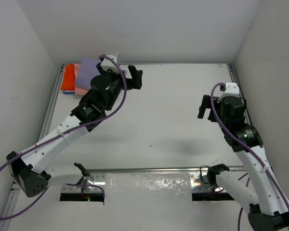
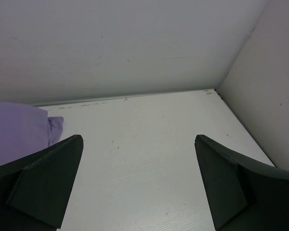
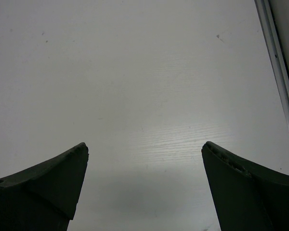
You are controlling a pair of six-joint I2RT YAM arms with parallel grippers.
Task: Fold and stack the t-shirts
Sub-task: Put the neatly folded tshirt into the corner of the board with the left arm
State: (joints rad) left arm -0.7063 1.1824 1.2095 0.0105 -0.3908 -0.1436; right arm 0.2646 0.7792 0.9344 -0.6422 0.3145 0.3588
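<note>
Top external: t-shirts (image 1: 82, 76) piled far-left corner, left of left tool (image 1: 131, 78); right tool (image 1: 207, 108) well apart; both spread wide, empty.

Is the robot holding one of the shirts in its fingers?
No, nothing is held. The left gripper and the right gripper both have fingers wide apart over bare table. The t-shirts lie piled in the far left corner.

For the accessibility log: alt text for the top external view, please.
A lavender-purple cloth t-shirt, a salmon-pink t-shirt and an orange-red t-shirt lie overlapping in the far left corner of the white table. The left gripper hangs open beside them; the right gripper hangs open over the table's right side.
</note>
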